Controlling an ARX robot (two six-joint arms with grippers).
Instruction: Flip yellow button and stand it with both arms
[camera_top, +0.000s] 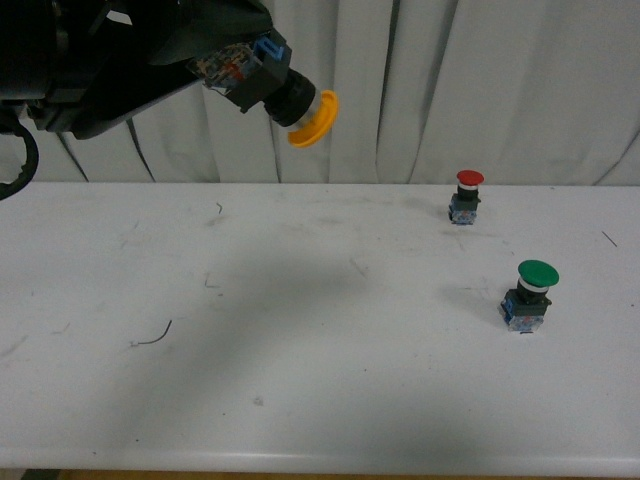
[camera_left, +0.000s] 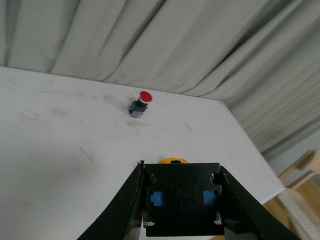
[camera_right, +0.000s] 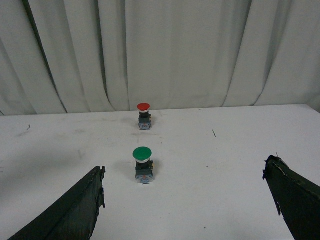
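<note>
My left gripper (camera_top: 235, 70) is shut on the yellow button (camera_top: 295, 105) and holds it high above the white table at the upper left of the front view. The button is tilted, its yellow cap pointing right and down. In the left wrist view the button's black block with two blue inserts (camera_left: 182, 197) fills the gap between the fingers, and a sliver of the yellow cap (camera_left: 172, 161) shows beyond it. My right gripper (camera_right: 185, 200) is open and empty, low over the table, with its fingers (camera_right: 75, 210) wide apart. The right arm is out of the front view.
A red-capped button (camera_top: 467, 195) stands upright at the back right of the table (camera_top: 300, 330). A larger green-capped button (camera_top: 530, 295) stands nearer, at the right. Both show in the right wrist view, the green one (camera_right: 142, 164) ahead of the gripper. A grey curtain hangs behind.
</note>
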